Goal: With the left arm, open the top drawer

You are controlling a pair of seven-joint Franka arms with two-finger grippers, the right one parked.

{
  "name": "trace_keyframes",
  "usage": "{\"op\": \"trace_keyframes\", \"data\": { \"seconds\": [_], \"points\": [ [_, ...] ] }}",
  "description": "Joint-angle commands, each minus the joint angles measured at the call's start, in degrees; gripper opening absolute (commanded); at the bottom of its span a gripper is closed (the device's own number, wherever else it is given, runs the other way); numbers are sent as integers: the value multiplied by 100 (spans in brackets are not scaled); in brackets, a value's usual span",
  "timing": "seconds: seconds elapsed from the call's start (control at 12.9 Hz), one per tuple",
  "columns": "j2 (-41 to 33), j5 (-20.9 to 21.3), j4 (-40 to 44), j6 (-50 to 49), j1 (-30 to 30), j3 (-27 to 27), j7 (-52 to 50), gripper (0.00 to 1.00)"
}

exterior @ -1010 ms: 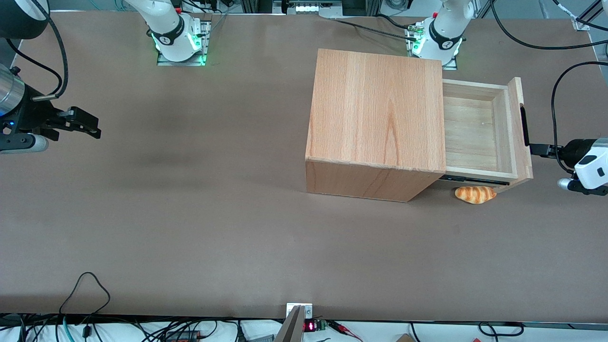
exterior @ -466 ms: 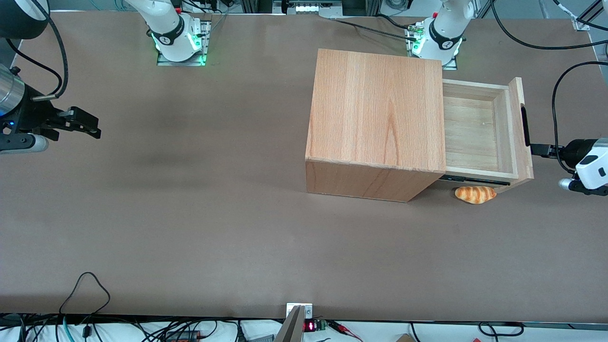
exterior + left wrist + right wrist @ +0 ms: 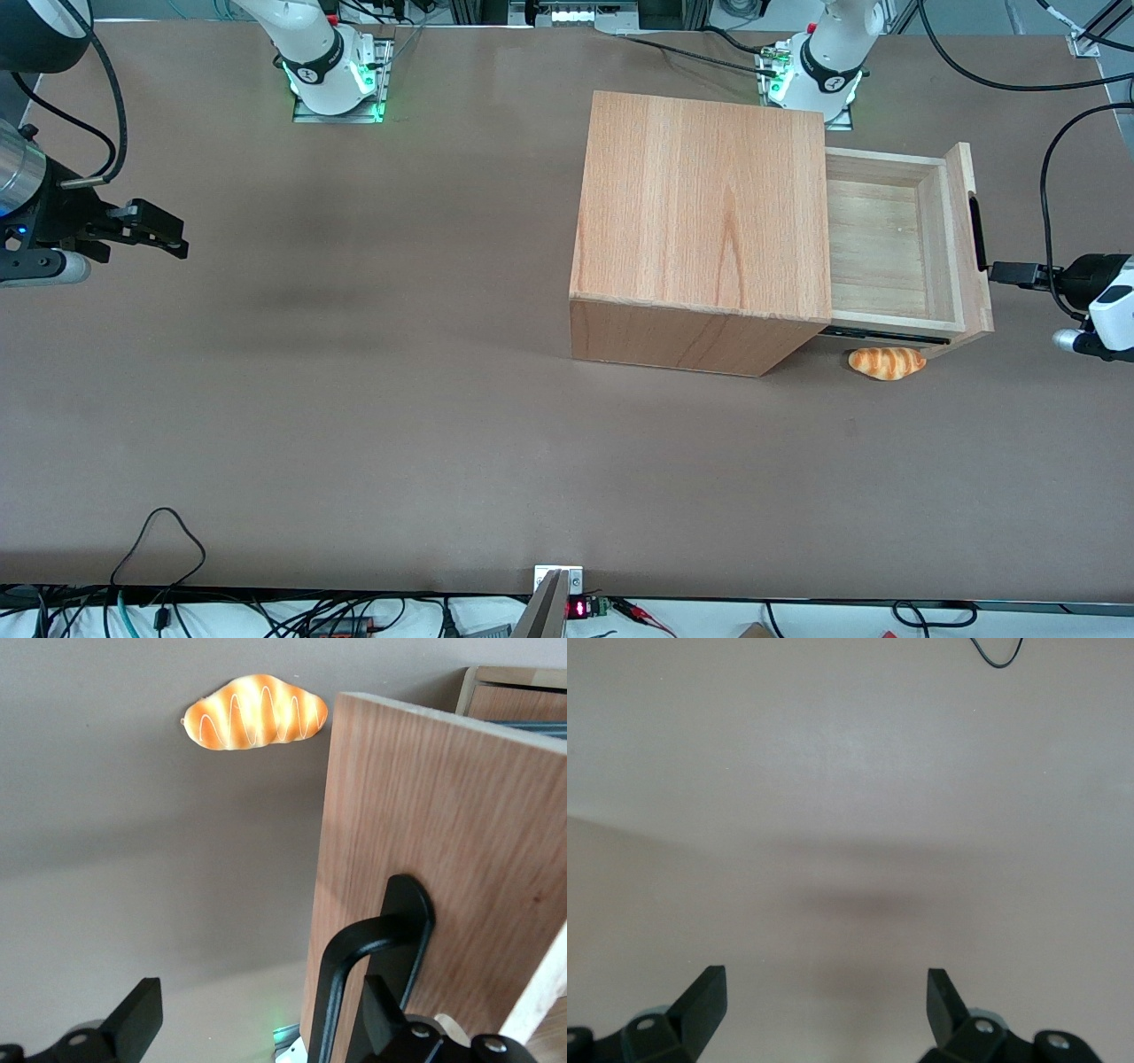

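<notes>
one drawer [image 3: 890, 239] stands pulled well out of the cabinet [image 3: 700, 221]; the gripper [image 3: 1005, 271], jaws spread, sits just off its handle [image 3: 368, 974]. opening looks done; next, likely, a clean retreat.

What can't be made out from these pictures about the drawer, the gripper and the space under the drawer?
- Lower drawers: the cabinet front is hidden in the front view by the open top drawer; the wrist view shows only a sliver.
- Left arm: cut off by the front view's edge.
- Gripper: open, just off the handle; its body is cut off in the wrist view.
</notes>
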Motion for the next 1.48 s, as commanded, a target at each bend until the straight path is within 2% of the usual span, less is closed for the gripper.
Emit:
{"op": "trace_keyframes", "data": {
  "seconds": [0.0, 0.16, 0.39, 0.62, 0.78, 1.09, 1.4],
  "points": [
    [102, -88, 253, -313, 45, -24, 11, 100],
    [102, -9, 796, -655, 106, -16, 11, 100],
    [93, 17, 1132, -911, 124, -42, 3, 100],
    [-204, 17, 1168, -947, 54, -121, -321, 100],
    [-459, 174, 1177, -955, -278, -147, -725, 100],
    [-881, 193, 1168, -973, -736, -200, -1192, 100],
    [-1189, 184, 1133, -938, -816, -595, -1868, 100]
  ]
}}
